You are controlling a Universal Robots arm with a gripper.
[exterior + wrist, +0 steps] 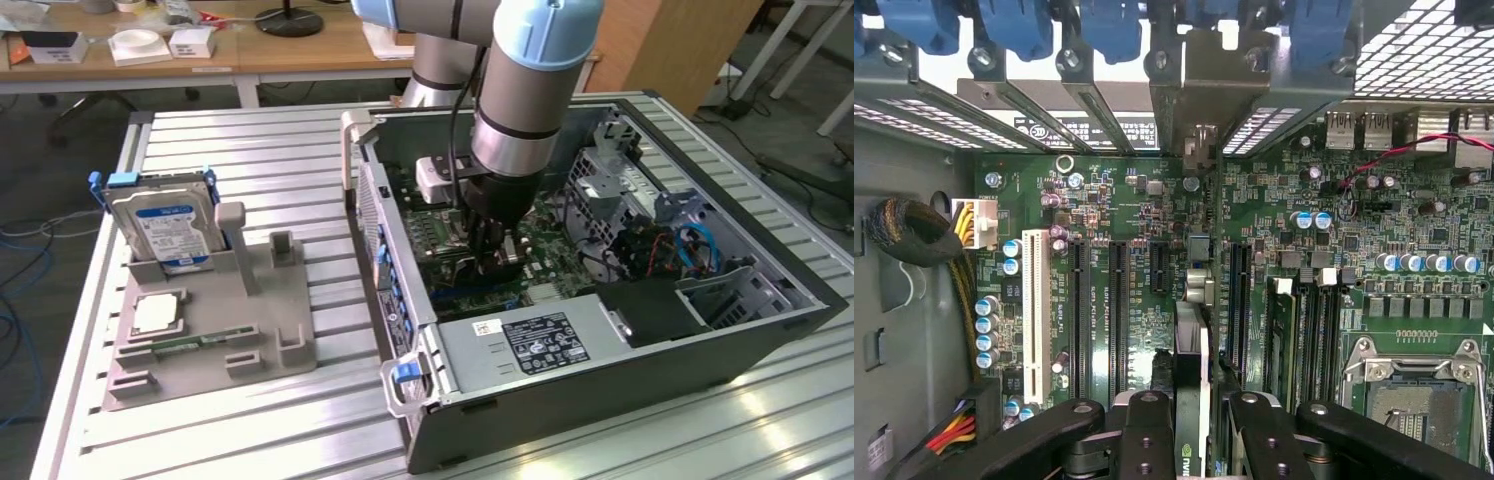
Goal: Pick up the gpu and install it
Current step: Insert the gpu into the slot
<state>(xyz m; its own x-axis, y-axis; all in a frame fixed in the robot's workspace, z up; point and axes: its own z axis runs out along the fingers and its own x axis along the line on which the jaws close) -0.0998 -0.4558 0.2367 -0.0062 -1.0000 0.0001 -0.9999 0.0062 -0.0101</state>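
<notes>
Claw (1192, 425): closed on the gpu, down inside the open computer case (747, 330).
Gpu (1192, 345): held edge-on, upright over the motherboard (1304, 260), between the dark expansion slots.
Holder (214, 330): on the counter (267, 140) beside the case, carrying hard drive (163, 228) and CPU chip (158, 312).

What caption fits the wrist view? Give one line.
Gripper holds the gpu edge-on over the motherboard, bracket end toward the case's rear slots.
</notes>
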